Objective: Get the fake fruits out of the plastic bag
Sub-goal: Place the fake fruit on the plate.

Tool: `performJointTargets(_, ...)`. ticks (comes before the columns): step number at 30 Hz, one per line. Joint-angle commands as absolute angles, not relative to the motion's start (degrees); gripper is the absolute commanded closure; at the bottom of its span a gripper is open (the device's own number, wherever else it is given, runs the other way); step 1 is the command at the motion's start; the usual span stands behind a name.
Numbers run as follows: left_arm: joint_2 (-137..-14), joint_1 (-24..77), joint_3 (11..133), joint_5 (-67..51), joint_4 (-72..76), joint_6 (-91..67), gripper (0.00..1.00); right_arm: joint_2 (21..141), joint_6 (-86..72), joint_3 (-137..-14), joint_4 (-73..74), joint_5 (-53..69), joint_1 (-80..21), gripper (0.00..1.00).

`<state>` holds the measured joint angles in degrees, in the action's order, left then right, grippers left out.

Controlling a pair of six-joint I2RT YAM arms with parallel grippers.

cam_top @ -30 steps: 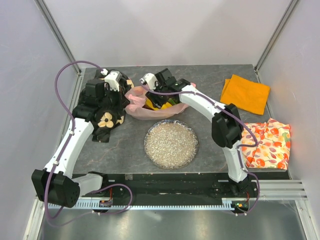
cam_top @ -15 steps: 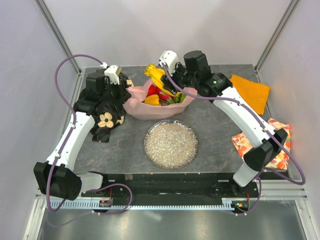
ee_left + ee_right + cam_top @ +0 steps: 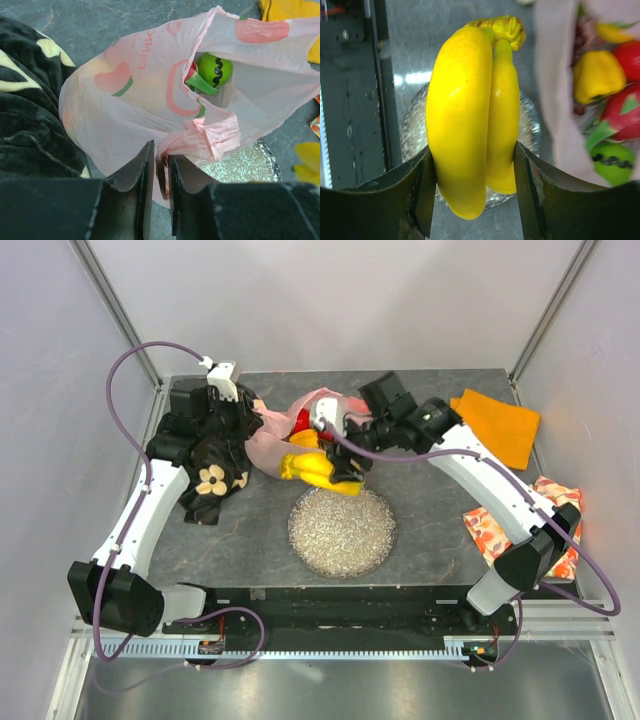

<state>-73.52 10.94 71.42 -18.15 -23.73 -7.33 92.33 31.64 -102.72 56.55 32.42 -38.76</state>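
Out of the bag (image 3: 120, 100), which lies just beyond the plate (image 3: 342, 540) with its edge pinched in the left hand (image 3: 159, 185), the bananas (image 3: 465, 110) hang clamped in the right hand (image 3: 475, 195) over the plate's far rim, so setting them down there and letting go looks next.

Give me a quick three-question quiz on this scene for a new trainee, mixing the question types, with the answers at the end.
1. True or false: the left gripper is shut on a fold of the thin translucent pink plastic bag.
2. The right gripper holds: A) a red apple, B) the yellow plastic banana bunch, C) nothing.
3. In the left wrist view, which fruit shows in the bag's mouth?
Key: 1 true; 2 B; 3 the glossy green ball.
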Motion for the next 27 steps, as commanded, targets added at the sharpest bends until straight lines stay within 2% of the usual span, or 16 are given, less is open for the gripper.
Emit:
performJointTargets(1,-73.04,10.46,74.35,-16.70,-21.53,-8.09,0.75,87.37,34.36,-90.49,51.17,28.40,-45.59,0.87)
performJointTargets(5,-74.97,10.46,77.08,-18.10,-22.24,-9.31,0.74,82.62,31.91,-79.82,43.69,20.22,-50.18,0.89)
performJointTargets(7,-74.62,10.46,77.61,-18.54,-22.06,-9.93,0.74,80.52,31.73,-74.92,39.75,13.74,-52.28,0.96)
performJointTargets(9,-74.01,10.46,77.43,-18.54,-21.36,-10.19,0.73,78.24,33.64,-71.30,34.05,8.47,-53.00,0.98)
performJointTargets(15,-72.86,10.46,77.43,-18.72,-21.53,-9.84,0.72,76.90,37.44,-62.93,24.26,3.25,-53.88,0.99)
performJointTargets(19,-73.47,10.46,77.96,-19.42,-21.53,-10.02,0.72,78.66,31.22,-63.98,25.22,1.85,-57.02,0.99)
performJointTargets(23,-74.27,10.46,78.75,-19.60,-21.53,-10.72,0.72,79.45,16.07,-61.61,22.59,-11.37,-63.01,1.00)
performJointTargets(27,-74.62,10.46,79.19,-20.13,-22.06,-10.72,0.72,82.08,3.47,-63.72,25.74,-18.78,-66.44,1.00)
